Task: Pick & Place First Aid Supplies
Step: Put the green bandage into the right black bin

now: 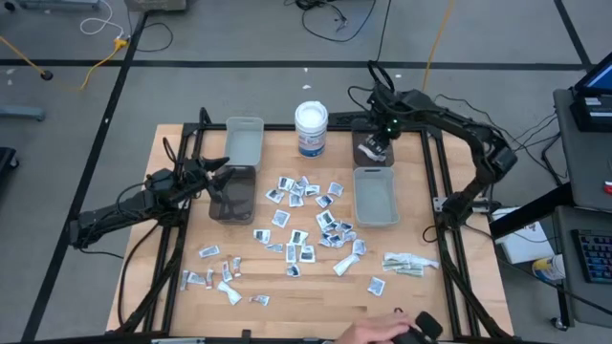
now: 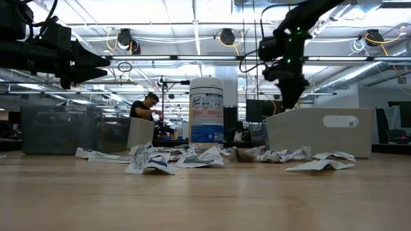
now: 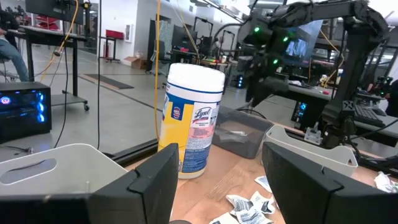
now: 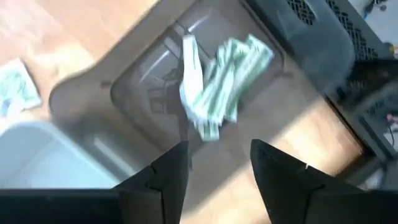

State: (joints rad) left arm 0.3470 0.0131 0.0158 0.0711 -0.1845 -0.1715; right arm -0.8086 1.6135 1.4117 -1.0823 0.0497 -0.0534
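Note:
The first aid supplies, small white packets (image 1: 304, 222), lie scattered flat on the wooden table (image 1: 316, 287), with pale sachets (image 1: 406, 264) at the right. My right gripper (image 4: 217, 149) hangs open, pointing down over the dark clear bin (image 1: 360, 158) at the far right. In that bin, under the fingers, is a bunch of greenish-white sachets (image 4: 221, 78), apart from the fingers. My left gripper (image 3: 217, 186) waits open and level above the dark bin (image 1: 232, 203) on the left, nothing between its fingers.
A white round tub (image 1: 312, 129) with a blue label stands at the far middle. Grey bins stand at the far left (image 1: 244, 141) and the right (image 1: 376, 212). A person's hand (image 1: 378, 332) reaches in at the near edge. People work in the room beyond.

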